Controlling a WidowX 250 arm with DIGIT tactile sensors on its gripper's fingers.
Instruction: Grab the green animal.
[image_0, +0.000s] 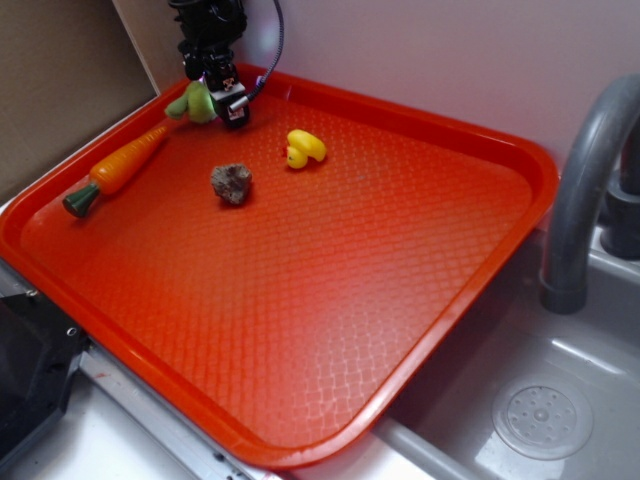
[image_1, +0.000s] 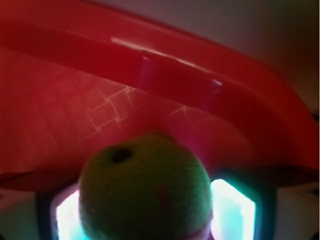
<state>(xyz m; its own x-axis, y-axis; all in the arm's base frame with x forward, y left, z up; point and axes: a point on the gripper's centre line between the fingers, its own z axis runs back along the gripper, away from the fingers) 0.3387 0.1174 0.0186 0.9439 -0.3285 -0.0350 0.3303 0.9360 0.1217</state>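
A: Where's the target?

B: Upper left of the exterior frame. The small fuzzy yellow-green plush animal (image_0: 197, 102) sits at the far corner of the red textured plastic tray (image_0: 330, 300), with the black gripper (image_0: 222, 97) down on it.

A: Fingers?

B: Wrist view shows the plush filling the lower centre, a lit finger (image_1: 232, 207) close on each side. Narrow, apparently holding the plush.

A: Step?

B: The grasp looks made. Next probably a straight lift, clear of the tray rim close behind.

A: Surroundings?

B: An orange toy carrot (image_0: 122, 165), a brown rocky lump (image_0: 231, 183) and a yellow rubber duck (image_0: 304, 148) are nearby. There's a grey sink (image_0: 540, 410) and faucet (image_0: 585, 190) at right.
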